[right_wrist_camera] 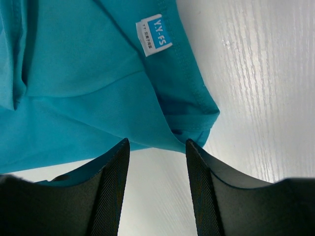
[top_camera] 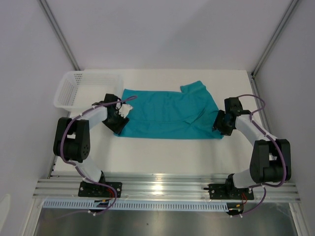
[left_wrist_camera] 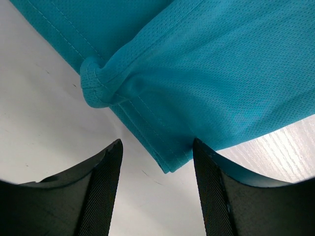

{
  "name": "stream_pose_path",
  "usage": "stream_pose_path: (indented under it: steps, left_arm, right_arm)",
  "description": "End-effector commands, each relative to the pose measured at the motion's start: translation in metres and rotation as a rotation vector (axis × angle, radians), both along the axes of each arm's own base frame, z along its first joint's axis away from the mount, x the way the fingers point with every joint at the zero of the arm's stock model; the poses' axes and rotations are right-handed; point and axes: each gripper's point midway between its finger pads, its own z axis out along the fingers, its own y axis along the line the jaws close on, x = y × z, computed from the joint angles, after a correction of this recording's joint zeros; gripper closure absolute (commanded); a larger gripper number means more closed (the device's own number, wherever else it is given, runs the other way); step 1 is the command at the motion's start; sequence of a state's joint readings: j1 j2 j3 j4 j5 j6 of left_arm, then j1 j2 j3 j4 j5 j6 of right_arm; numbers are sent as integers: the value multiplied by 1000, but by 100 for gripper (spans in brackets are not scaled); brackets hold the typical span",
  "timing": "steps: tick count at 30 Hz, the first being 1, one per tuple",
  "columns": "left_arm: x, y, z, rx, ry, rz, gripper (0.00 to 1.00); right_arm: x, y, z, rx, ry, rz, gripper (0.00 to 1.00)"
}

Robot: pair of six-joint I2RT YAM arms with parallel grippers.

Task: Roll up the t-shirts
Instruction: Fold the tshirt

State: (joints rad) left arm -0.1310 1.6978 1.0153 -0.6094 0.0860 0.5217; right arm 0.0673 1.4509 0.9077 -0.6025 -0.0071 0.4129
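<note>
A teal short-sleeved cloth t-shirt (top_camera: pixel 170 114) lies folded into a wide band across the middle of the white table (top_camera: pixel 162 157), one sleeve (top_camera: pixel 194 88) jutting toward the far side at its right end. A small white label with blue lettering (right_wrist_camera: pixel 154 34) shows near the shirt's right near corner. At the left end, the hem is bunched into a small curl (left_wrist_camera: pixel 96 88).

The left gripper (top_camera: pixel 120 118) sits low at the shirt's left near corner. Its black fingers (left_wrist_camera: pixel 106 187) stand well apart, with a corner of the hem reaching into the gap but not pinched.

The right gripper (top_camera: pixel 220 123) sits at the shirt's right near corner. Its jaws are likewise spread wide, with the cloth's edge just beyond the fingertips and nothing clamped between them.

A white plastic mesh basket (top_camera: pixel 64 96) stands at the far left of the table, just beside the shirt's left end. The arms' bases are bolted to a silver metal rail (top_camera: pixel 167 187) along the near edge.
</note>
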Motion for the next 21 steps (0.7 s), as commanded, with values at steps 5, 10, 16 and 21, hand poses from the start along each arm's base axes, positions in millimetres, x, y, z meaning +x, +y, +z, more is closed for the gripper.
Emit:
stream_pose_path:
  steps: [5, 10, 16, 21]
  left_arm:
    - [17, -10, 6, -52, -8, 44, 39]
    - [25, -21, 6, -70, 21, 38, 49]
    - [25, -22, 5, -69, 38, 27, 91]
    - [22, -20, 6, -63, 34, 16, 99]
  right_arm:
    - [12, -10, -13, -38, -27, 45, 48]
    - [16, -19, -22, -27, -29, 21, 54]
    - [23, -23, -26, -3, -34, 5, 86]
    - [19, -21, -24, 44, -32, -3, 99]
